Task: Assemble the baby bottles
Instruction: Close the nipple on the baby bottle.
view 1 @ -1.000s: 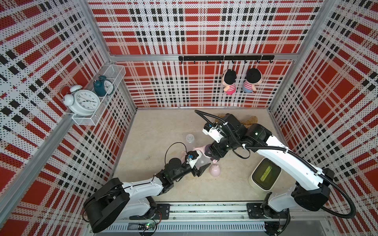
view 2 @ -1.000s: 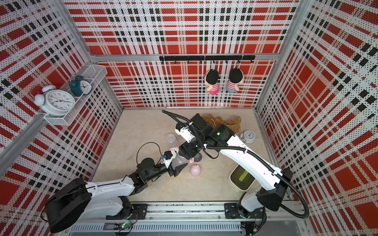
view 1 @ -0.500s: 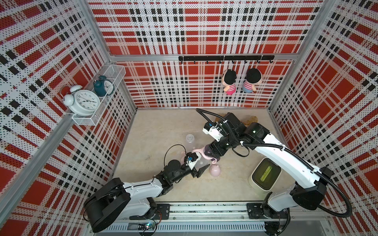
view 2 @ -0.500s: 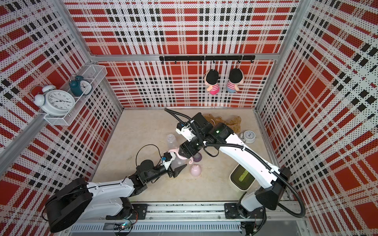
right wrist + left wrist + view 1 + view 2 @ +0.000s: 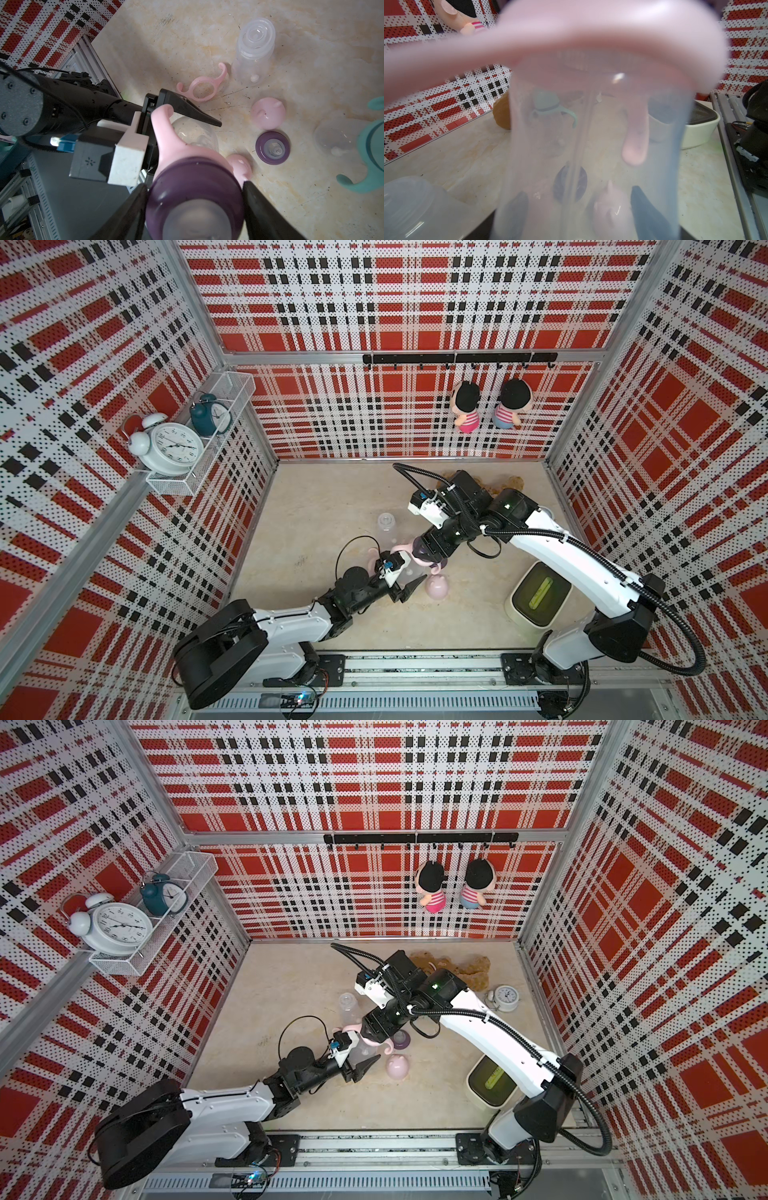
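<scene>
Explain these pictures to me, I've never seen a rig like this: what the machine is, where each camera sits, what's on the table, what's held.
It is a robot: a left arm and a right arm, each ending in a two-fingered hand. Two pictures look down from overhead; the other two come from cameras on the wrists. The left hand grips a clear bottle wearing a pink ring; the right hand pinches a purple collar on top of it. On the table sit a second bottle, a spare ring, a pink cap, another collar and a cream box.
</scene>
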Controlling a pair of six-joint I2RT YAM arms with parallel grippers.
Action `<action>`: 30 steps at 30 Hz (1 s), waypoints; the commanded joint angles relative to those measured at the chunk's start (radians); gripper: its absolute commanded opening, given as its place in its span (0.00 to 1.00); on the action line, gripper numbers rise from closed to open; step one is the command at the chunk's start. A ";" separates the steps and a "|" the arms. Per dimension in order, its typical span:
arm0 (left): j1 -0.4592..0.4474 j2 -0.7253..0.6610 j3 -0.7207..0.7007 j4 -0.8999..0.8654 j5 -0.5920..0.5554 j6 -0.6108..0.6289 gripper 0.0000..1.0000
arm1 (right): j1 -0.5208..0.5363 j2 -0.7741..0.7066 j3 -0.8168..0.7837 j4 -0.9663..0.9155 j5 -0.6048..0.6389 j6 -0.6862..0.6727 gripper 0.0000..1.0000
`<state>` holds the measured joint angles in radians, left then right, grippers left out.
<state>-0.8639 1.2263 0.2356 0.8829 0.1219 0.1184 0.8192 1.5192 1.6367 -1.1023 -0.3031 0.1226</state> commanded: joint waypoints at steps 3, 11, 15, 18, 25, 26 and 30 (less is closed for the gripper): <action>-0.015 0.010 0.022 0.118 -0.038 -0.014 0.00 | -0.002 0.011 -0.030 0.007 -0.031 0.027 0.61; -0.073 0.043 0.052 0.125 -0.189 -0.019 0.00 | -0.003 -0.001 -0.039 0.036 0.005 0.483 0.59; -0.083 0.085 0.073 0.125 -0.192 -0.020 0.00 | -0.005 0.010 -0.028 -0.003 0.030 0.637 0.63; -0.083 0.112 0.086 0.125 -0.189 -0.031 0.00 | -0.005 0.021 0.028 -0.041 0.065 0.686 0.65; -0.076 0.130 0.108 0.116 -0.133 -0.040 0.00 | -0.007 -0.022 0.105 -0.044 0.169 0.606 0.92; -0.073 0.128 0.111 0.114 -0.121 -0.040 0.00 | -0.006 -0.036 0.112 -0.028 0.185 0.580 0.93; -0.032 0.114 0.111 0.114 -0.023 -0.062 0.00 | -0.006 -0.120 0.084 0.071 0.196 0.450 1.00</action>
<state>-0.9215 1.3510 0.3206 0.9512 0.0113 0.0792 0.8078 1.4796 1.7199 -1.1015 -0.1471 0.6655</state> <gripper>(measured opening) 0.809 0.994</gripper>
